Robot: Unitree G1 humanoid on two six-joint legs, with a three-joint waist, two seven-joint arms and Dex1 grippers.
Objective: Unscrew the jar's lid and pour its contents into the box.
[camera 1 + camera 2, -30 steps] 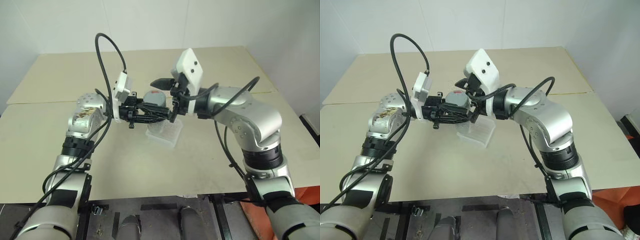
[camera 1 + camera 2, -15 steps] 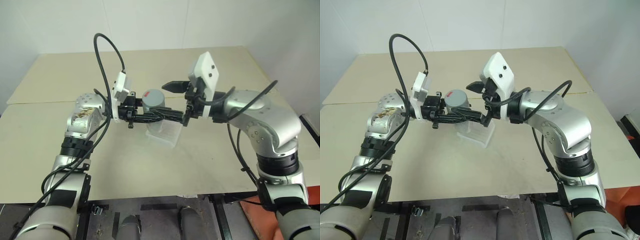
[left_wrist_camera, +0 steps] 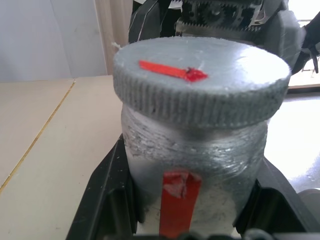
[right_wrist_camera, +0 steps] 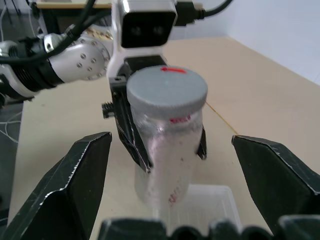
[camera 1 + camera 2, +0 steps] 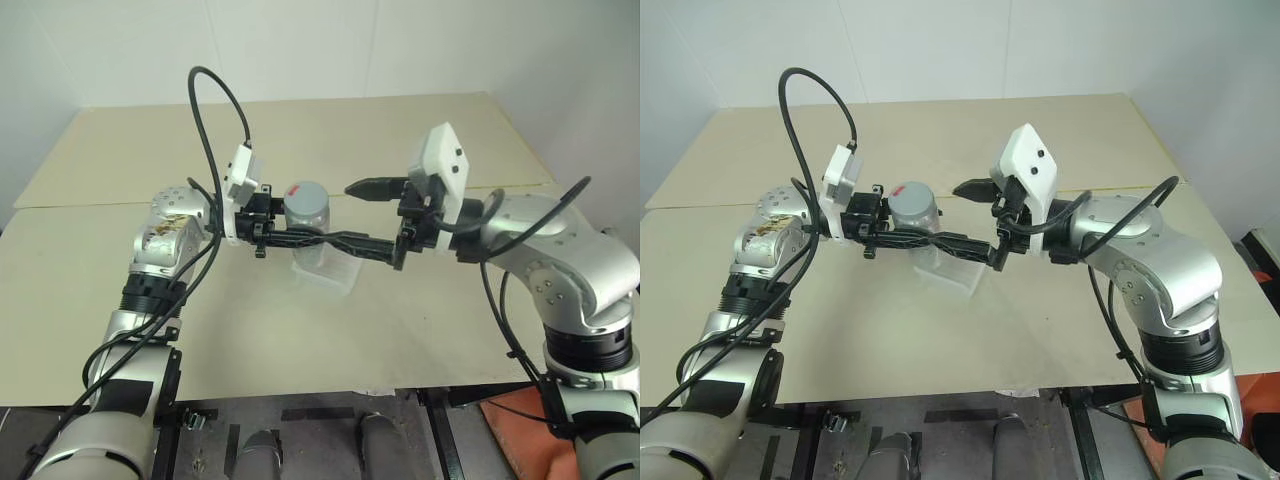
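**Right pincer backs off the lid**

Since a second ago the right pincer [image 5: 371, 220] has pulled back from the lid [image 5: 304, 193], wide open and empty. The left pincer [image 5: 902, 238] is shut on the jar [image 4: 167, 160], upright above the box [image 5: 958, 268] on the desk [image 5: 420, 130]. The right wrist view shows the lid straight ahead between the fingers; the head views hide that line-up.

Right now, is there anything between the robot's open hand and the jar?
No. In the right wrist view the right end effector faces the jar across bare air; only the box sits lower, on the table.
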